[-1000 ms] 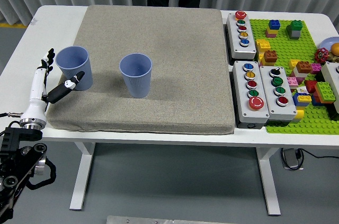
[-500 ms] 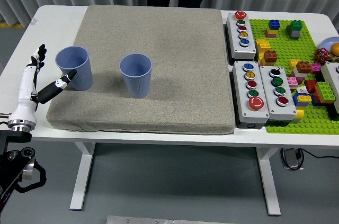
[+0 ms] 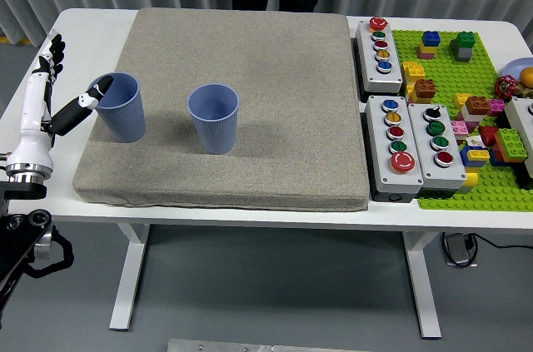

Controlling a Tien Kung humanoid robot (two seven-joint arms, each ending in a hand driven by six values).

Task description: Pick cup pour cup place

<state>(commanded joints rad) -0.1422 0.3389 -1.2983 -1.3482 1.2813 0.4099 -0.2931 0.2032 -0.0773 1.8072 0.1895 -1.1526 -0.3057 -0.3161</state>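
1. Two blue ribbed cups stand upright and well apart on the grey mat (image 3: 250, 144): the left cup (image 3: 119, 106) near the mat's left edge, the centre cup (image 3: 213, 117) mid-mat.
2. Left hand (image 3: 52, 90) sits just left of the left cup; fingers spread, nothing held, thumb tip at the rim.
3. Judgement: place step, cup already released. Next: move away from the cup.
4. White table (image 3: 92, 19); button boxes (image 3: 396, 131) and a green brick baseplate (image 3: 466, 111) at right; a person stands at the far edge.

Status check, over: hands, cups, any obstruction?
Left hand open beside left cup, no grasp. Right hand out of view. Both cups upright on mat. Nothing between them.
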